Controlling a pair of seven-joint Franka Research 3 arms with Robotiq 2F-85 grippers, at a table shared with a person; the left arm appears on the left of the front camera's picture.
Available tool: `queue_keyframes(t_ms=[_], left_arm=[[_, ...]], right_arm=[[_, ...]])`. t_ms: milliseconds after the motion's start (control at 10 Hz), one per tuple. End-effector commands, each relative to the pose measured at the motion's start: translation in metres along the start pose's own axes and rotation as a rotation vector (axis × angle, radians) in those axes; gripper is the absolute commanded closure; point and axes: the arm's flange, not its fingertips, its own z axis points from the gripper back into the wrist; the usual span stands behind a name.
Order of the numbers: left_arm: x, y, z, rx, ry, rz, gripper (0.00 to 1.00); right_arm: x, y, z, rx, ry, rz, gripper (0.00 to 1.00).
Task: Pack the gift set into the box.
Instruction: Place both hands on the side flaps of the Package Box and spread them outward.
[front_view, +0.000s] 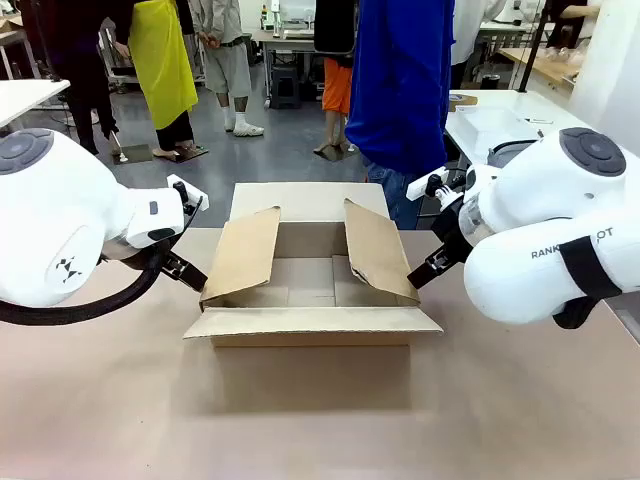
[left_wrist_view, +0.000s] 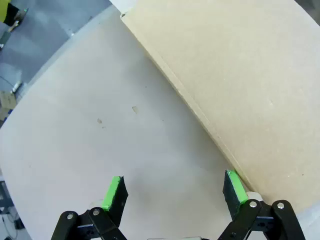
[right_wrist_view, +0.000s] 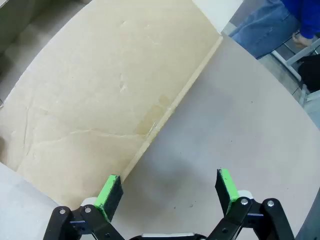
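Step in hand: opening the box (front_view: 310, 288), which sits mid-table (front_view: 300, 420). Left flap (front_view: 243, 255) and right flap (front_view: 378, 250) lean inward. Left gripper (left_wrist_view: 175, 187) and right gripper (right_wrist_view: 167, 187) hover just outside them, fingers apart and empty. Next move, probably: fold both flaps outward.

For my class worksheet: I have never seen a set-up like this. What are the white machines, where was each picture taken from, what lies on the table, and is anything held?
The white machines are a robot's left arm and right arm. The wide picture looks across the table from between them. The other two come from cameras on each wrist, looking along the left gripper and the right gripper: both open, holding nothing. An open cardboard box sits on the table, a gripper beside each side flap.
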Motion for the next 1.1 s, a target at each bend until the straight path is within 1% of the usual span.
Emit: queue_keyframes(t_ms=[0,1000], left_arm=[[0.0001,0.0,0.0001,0.0,0.0,0.0,0.0],[0.0001,0.0,0.0001,0.0,0.0,0.0,0.0]], right_arm=[[0.0,0.0,0.0,0.0,0.0,0.0,0.0],[0.0,0.0,0.0,0.0,0.0,0.0,0.0]])
